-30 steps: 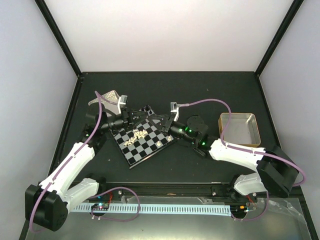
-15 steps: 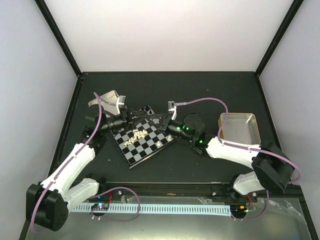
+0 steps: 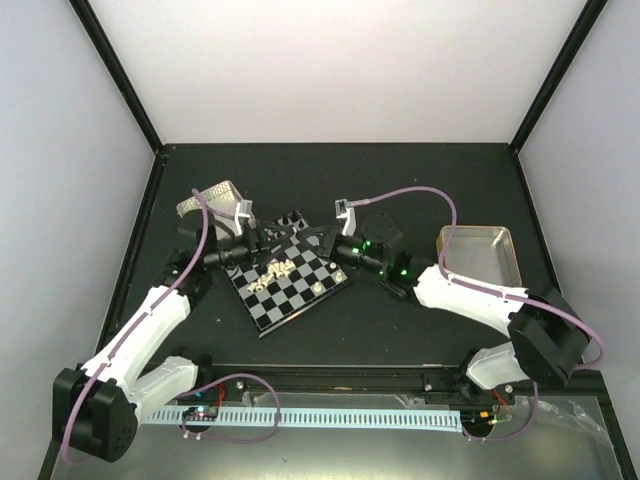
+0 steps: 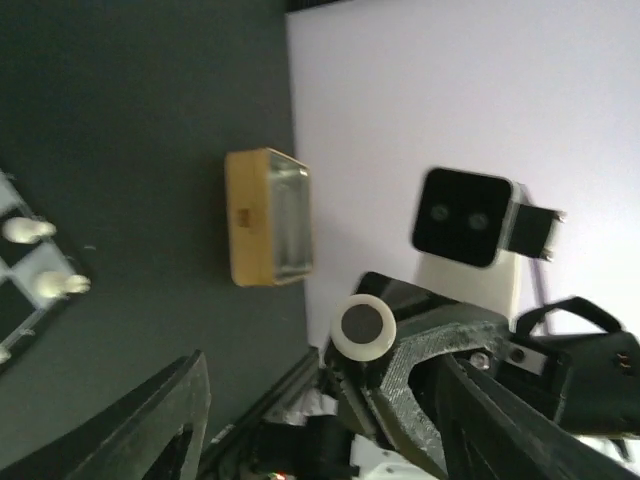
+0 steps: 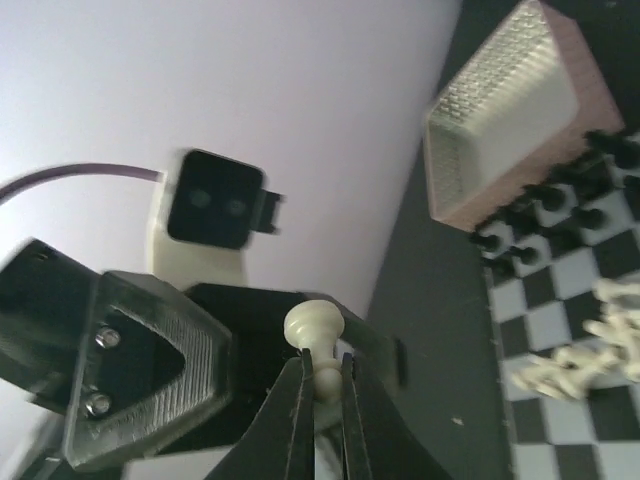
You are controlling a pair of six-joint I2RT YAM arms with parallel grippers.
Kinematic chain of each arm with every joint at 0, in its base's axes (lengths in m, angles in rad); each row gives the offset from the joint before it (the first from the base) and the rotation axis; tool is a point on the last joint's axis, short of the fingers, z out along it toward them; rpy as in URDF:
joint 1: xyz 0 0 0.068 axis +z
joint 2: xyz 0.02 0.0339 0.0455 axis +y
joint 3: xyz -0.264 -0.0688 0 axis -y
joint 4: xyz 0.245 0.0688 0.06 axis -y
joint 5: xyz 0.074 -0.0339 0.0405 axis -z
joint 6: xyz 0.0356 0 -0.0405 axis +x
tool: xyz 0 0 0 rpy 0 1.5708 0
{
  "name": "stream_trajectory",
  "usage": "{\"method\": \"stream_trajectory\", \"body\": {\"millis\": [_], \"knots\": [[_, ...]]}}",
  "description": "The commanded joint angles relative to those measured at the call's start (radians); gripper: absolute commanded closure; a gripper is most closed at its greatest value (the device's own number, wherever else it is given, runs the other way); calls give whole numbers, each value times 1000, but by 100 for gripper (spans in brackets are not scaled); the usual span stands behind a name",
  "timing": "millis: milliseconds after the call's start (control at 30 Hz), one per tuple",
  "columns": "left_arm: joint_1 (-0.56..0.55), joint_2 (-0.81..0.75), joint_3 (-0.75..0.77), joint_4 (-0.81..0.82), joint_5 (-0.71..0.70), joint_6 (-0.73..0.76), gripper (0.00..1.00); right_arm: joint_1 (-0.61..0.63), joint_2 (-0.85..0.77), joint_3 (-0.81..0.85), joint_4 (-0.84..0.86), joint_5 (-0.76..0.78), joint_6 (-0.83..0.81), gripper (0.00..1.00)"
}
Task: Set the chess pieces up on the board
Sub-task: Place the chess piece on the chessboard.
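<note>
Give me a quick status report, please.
Right gripper shut on one white piece. Left gripper open, close opposite. Other white pieces heaped on board, unplaced.

The dark matte table [image 3: 400,180] carried the board [image 3: 287,301] left of its middle, turned so that one corner pointed toward the arm bases. An open metal tray [image 3: 500,262] sat well apart from it on the right side. A second tray [image 3: 212,196], silvery, lay near the board's far-left side.

Cream-white chess pieces [image 3: 277,267] dot the black and light-grey checkered board [image 3: 292,296], near tiny black pieces [image 5: 541,221].
</note>
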Motion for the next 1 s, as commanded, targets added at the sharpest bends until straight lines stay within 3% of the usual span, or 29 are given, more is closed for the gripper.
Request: {"method": "stream_trajectory", "body": {"millis": [0,100,133,267,367,633,967], "knots": [[53,-13,103,-318,-152,325,33,-12,-35,119,-512,5,-271,99],[77,-43,173,-484,-321,499,29,-14,7,269,-881,101,-468,99],[78,-47,236,-592,-458,628,28,-14,60,376,-1078,150,-576,99],[78,-75,288,-713,-710,733,28,-13,180,516,-1296,176,-697,99],[77,-112,256,-680,-793,773,27,-11,293,610,-1422,228,-751,99],[78,-131,197,-615,-808,789,26,-10,475,785,-1536,282,-805,99],[63,-153,173,-606,-822,790,26,-3,626,887,-1575,246,-830,97]]}}
